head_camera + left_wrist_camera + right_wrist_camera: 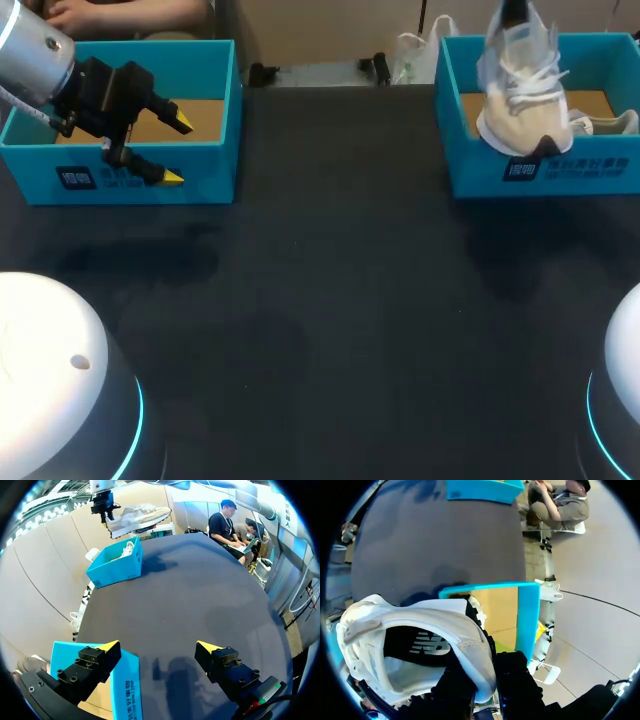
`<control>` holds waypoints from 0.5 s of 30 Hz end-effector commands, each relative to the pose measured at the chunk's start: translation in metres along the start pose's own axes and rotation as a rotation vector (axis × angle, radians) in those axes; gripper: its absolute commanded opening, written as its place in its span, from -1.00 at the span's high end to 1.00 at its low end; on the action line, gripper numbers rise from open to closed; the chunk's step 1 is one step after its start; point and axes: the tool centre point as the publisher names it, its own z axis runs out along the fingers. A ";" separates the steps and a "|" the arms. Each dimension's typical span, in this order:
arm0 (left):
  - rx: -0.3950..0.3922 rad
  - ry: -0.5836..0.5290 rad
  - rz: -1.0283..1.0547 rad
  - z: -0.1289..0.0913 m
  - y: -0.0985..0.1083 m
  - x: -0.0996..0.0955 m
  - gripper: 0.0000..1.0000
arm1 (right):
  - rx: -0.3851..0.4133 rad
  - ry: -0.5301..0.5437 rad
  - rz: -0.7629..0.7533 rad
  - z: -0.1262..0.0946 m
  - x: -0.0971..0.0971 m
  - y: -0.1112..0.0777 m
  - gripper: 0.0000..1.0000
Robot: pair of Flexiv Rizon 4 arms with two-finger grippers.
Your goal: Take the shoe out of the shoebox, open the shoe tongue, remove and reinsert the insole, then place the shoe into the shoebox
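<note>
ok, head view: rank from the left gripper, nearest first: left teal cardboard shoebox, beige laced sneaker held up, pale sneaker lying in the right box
1. The left teal cardboard shoebox: the left gripper hangs at its front wall.
2. The beige laced sneaker: far right, held above the right box.
3. The pale sneaker: lying in that box, farther right still.

At the counter's (330,300) far left stands the left shoebox (215,175), the left gripper (178,150) spread over its front wall, well apart from the right shoebox (600,170) at far right, above which the right gripper (487,680) holds the shoe (520,100), another shoe (605,123) lying inside.
</note>
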 end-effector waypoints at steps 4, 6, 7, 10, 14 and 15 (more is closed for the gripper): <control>-0.004 0.002 -0.001 0.000 -0.001 0.000 -1.00 | -0.039 -0.013 -0.049 0.028 -0.035 -0.046 1.00; -0.004 0.002 -0.001 0.000 -0.001 0.000 -1.00 | -0.024 -0.019 -0.093 0.037 -0.044 -0.060 1.00; -0.004 0.002 -0.001 0.000 -0.001 0.000 -1.00 | -0.025 -0.019 -0.106 0.042 -0.048 -0.066 1.00; -0.004 0.002 -0.001 0.000 -0.001 0.000 -1.00 | -0.005 -0.022 -0.141 0.055 -0.065 -0.088 1.00; -0.004 0.002 -0.001 0.000 -0.001 0.000 -1.00 | 0.014 -0.038 -0.159 0.071 -0.089 -0.114 1.00; -0.004 0.002 -0.001 0.000 -0.001 0.000 -1.00 | 0.016 -0.042 -0.157 0.075 -0.095 -0.120 1.00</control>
